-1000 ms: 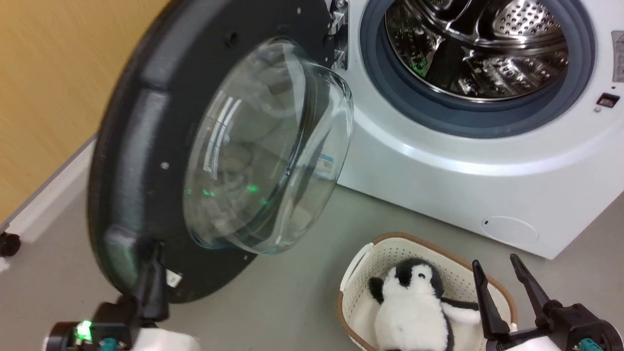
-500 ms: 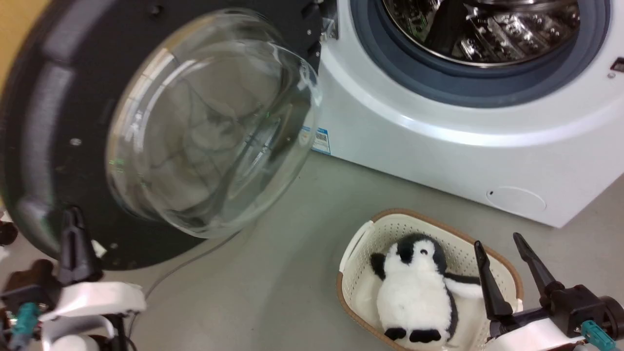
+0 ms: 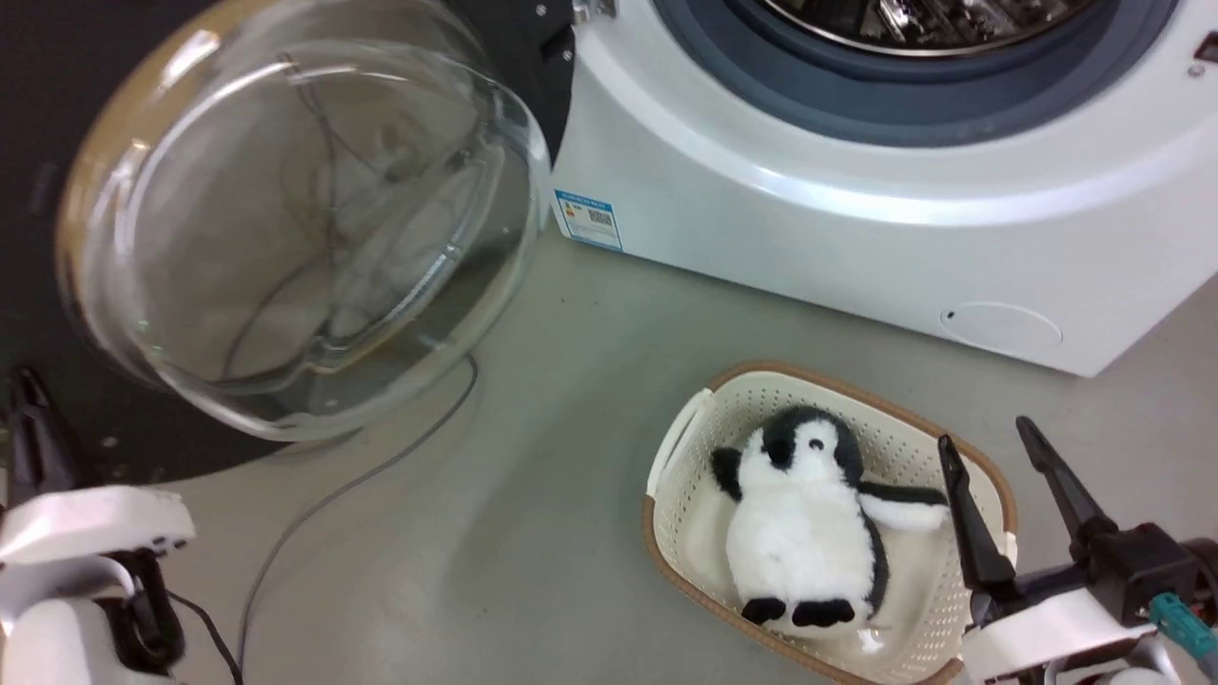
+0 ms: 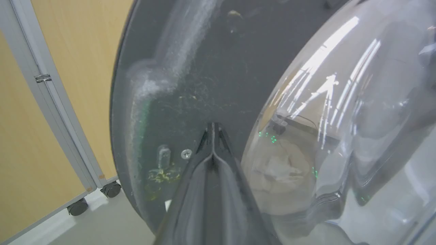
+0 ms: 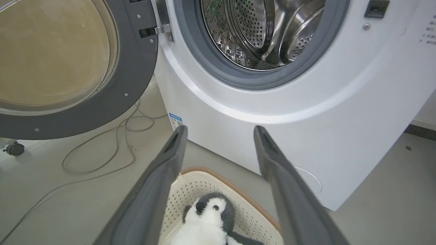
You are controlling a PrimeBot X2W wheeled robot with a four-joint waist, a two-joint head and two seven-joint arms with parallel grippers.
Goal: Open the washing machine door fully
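Note:
The washing machine door (image 3: 38, 171) stands swung out at the left, its dark inner face and clear glass bowl (image 3: 295, 228) turned toward me. It hangs from the hinge on the white washing machine (image 3: 856, 219), whose drum (image 5: 259, 30) gapes behind the grey-blue gasket. My left gripper (image 3: 29, 390) is at the lower left by the door's bottom rim. In the left wrist view it (image 4: 213, 127) is shut, tip against the door's dark face (image 4: 204, 68) beside the bowl. My right gripper (image 3: 987, 433) hangs open over the basket, well away from the door (image 5: 133, 85).
A cream basket (image 3: 685, 447) holding a plush penguin (image 3: 809, 533) stands on the grey floor before the machine. A thin cable (image 3: 362, 476) loops on the floor under the door. Behind the door is a wood-coloured panel on castors (image 4: 110, 189).
The door has swung further out to the left and my left gripper has gone left with it. The head view has also shifted, with the machine higher in it. The right gripper stays open.

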